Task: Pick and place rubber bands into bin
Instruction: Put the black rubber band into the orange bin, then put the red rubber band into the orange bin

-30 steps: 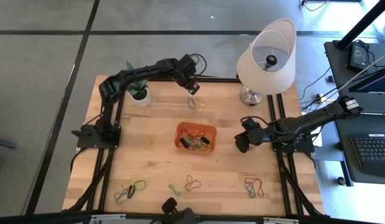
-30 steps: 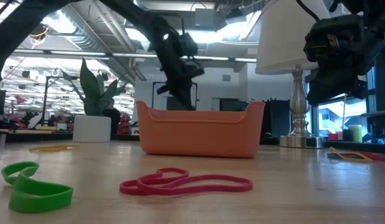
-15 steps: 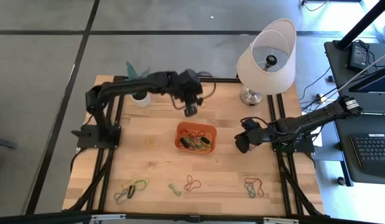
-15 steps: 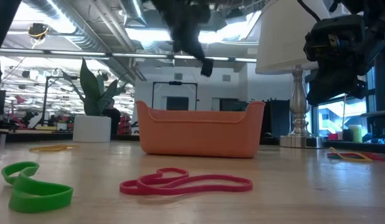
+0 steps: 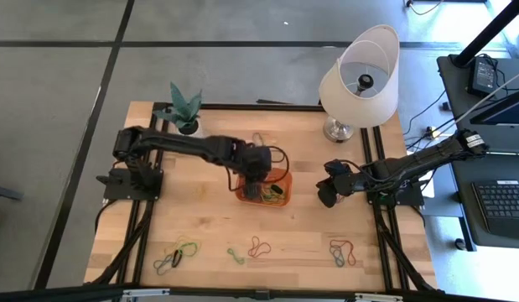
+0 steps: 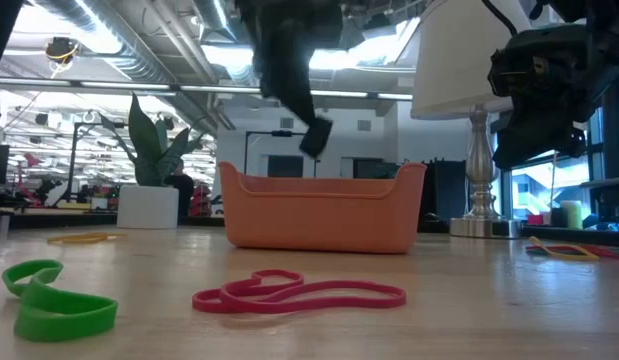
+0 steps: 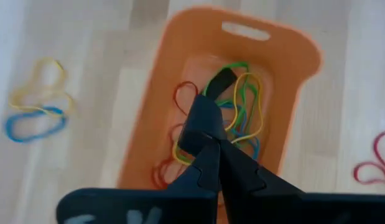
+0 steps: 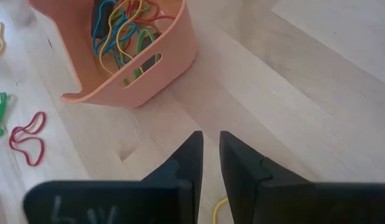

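The left gripper (image 7: 208,127) is hanging over the small shallow orange plastic bin (image 5: 280,174), its fingers clenched together; whether a band is pinched between them I cannot tell. Inside the bin a tangle of thin coloured rubber bands (image 7: 242,109) is lying, so part of the job looks done. The right gripper (image 8: 208,149) is waiting just beside the bin on the lamp side, fingers nearly closed, holding nothing. Much is left: a red band (image 6: 299,294) and green loops (image 6: 54,300) are sitting on the wooden counter (image 5: 209,218) well apart from the bin, and yellow and blue ones (image 7: 37,109) near it. A white-shaded lamp (image 5: 360,71) and a potted plant (image 5: 185,113) are standing beyond the bin, blocking nothing.
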